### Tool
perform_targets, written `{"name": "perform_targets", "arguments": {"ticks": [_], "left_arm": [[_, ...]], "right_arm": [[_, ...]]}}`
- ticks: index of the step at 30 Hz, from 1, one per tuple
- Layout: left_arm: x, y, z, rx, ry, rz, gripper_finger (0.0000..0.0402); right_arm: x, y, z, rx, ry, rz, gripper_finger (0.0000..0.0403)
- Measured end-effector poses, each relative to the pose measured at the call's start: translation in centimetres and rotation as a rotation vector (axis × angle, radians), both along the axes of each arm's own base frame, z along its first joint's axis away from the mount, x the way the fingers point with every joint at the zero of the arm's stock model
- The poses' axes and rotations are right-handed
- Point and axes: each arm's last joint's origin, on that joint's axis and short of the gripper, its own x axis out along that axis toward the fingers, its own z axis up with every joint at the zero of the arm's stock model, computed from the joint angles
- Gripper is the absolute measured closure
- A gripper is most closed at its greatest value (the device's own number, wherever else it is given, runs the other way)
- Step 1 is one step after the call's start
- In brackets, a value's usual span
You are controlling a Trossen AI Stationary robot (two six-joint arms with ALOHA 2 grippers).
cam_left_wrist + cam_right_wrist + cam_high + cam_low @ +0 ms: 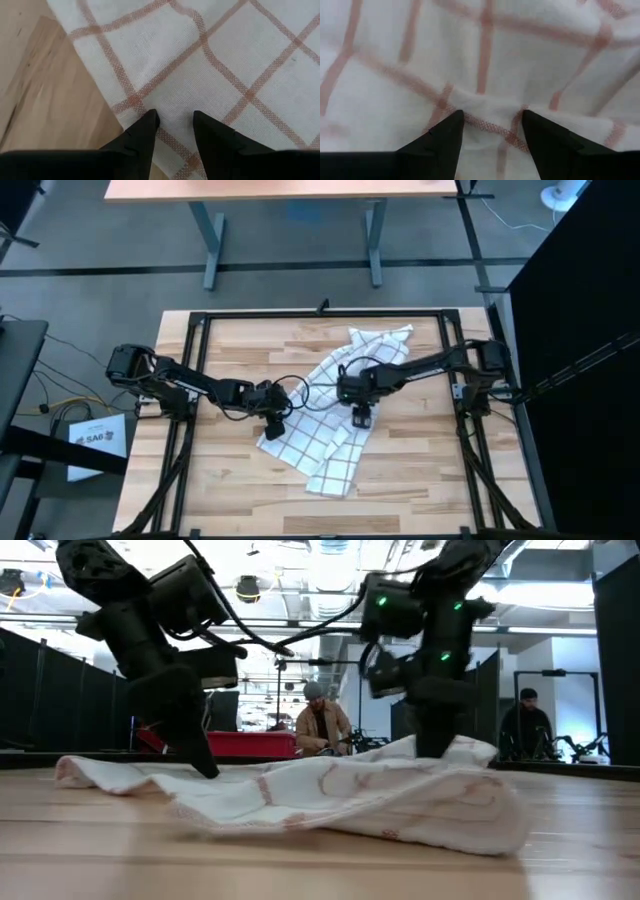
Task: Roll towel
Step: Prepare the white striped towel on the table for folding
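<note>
The towel lies diagonal on the table. Left gripper and right gripper press on it, fingers apart.

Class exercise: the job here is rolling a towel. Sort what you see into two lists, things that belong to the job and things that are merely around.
Part of the job:
- towel, lying crumpled on the table
- left gripper, fingers open at the towel's edge
- right gripper, fingers open over a fold

Merely around:
- wooden table
- desk beyond it
- two people in the room behind
</note>
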Motion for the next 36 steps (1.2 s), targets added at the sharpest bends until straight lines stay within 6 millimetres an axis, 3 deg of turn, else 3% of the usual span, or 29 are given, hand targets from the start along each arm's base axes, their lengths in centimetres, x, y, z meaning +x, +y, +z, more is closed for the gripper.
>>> {"name": "perform_targets", "arguments": {"ticks": [9, 18, 22, 24, 28, 32, 36], "left_arm": [[-0.1, 0.0, 0.0, 0.006, 0.018, -0.031, 0.0282], [0.5, -0.1, 1.1, -0.030, -0.053, -0.045, 0.0282], [1.5, -0.3, 2.2, -0.043, -0.108, -0.066, 0.0282], [1.9, -0.3, 2.5, -0.043, -0.126, -0.078, 0.0282], [1.8, -0.2, 2.4, -0.051, -0.113, -0.063, 0.0282], [1.6, -0.2, 2.3, -0.052, -0.097, -0.056, 0.0282], [1.4, -0.1, 2.1, -0.047, -0.083, -0.052, 0.0282]], "right_arm": [[-7.0, 5.6, -0.5, 0.044, 0.063, -0.086, 0.0224], [-7.9, 7.6, 4.0, 0.059, -0.323, -0.217, 0.0223], [-5.4, 4.4, 5.7, 0.022, -0.452, -0.289, 0.0223], [-4.4, 2.6, 5.1, -0.003, -0.442, -0.319, 0.0223], [-2.9, 0.3, 1.8, -0.003, -0.341, -0.361, 0.0223], [-2.1, 0.3, -0.5, 0.009, -0.283, -0.350, 0.0223], [-2.6, 1.7, -1.9, 0.008, -0.172, -0.298, 0.0229]]}}
